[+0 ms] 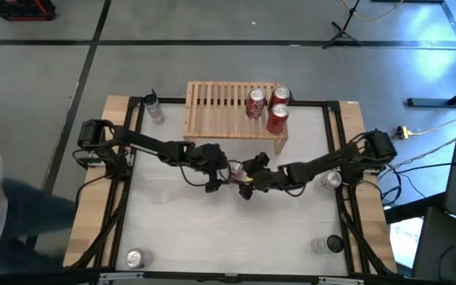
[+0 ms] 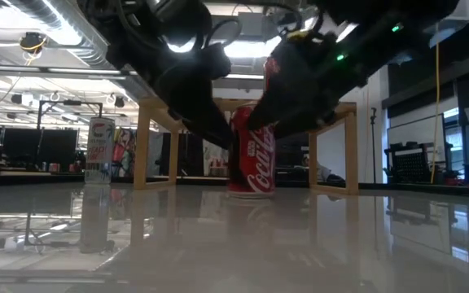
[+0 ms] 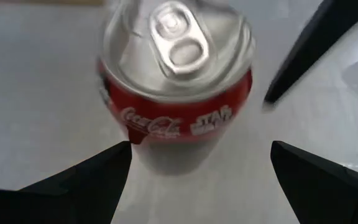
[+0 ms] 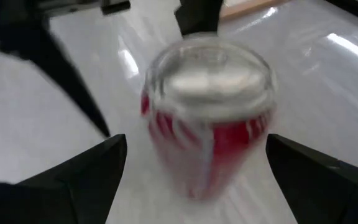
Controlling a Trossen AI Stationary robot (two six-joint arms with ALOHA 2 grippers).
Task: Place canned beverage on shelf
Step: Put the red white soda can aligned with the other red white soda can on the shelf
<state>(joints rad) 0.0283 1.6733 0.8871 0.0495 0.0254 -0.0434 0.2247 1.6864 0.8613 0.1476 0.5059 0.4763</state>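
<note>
A red Coca-Cola can [image 2: 252,159] stands upright on the white table, just in front of the light-wood shelf [image 1: 220,111]. Three red cans [image 1: 267,107] stand on the right end of the shelf's slatted top. My left gripper [image 3: 201,149] comes at the can from the table's left, slanting down, open, with the can [image 3: 176,81] just beyond its fingertips. My right gripper [image 4: 194,142] comes from the right, also slanting down and open, with the same can [image 4: 207,130] ahead of its fingers. In the high view the two grippers [image 1: 226,176] [image 1: 249,180] meet at mid-table.
A silver can [image 1: 153,107] stands at the far left corner, and it is the one at the left [image 2: 98,155] in the low view. Other cans stand near the front left [image 1: 135,257], at the right edge [image 1: 329,180] and at the front right [image 1: 327,244]. The shelf's left part is bare slats.
</note>
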